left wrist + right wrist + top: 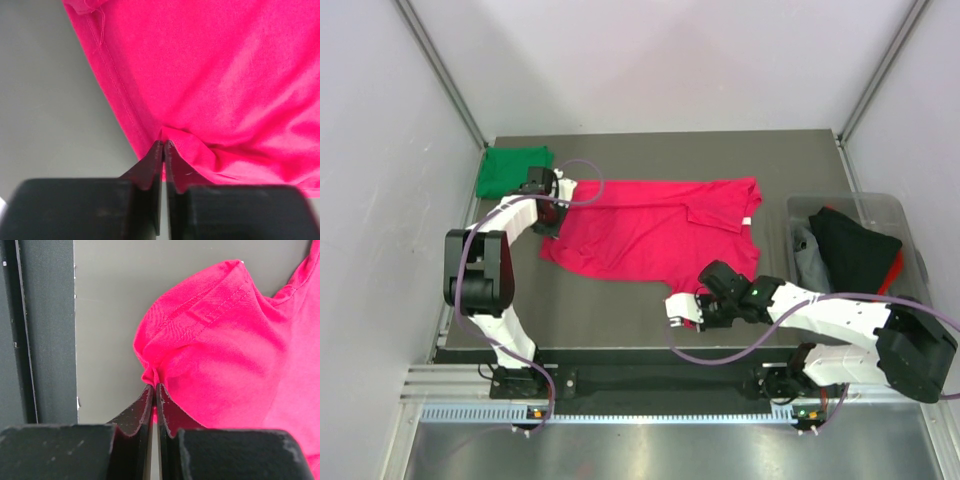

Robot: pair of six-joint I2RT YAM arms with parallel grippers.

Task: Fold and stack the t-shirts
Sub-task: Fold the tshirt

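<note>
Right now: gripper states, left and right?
Left gripper: closed, pinching the pink shirt at its hem.
Right gripper: closed, pinching a hemmed edge of the pink shirt.

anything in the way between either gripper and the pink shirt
Nothing visible does. The left gripper is shut on the pink shirt at its stitched edge, and the right gripper is shut on a bunched fold near the sleeve.
</note>
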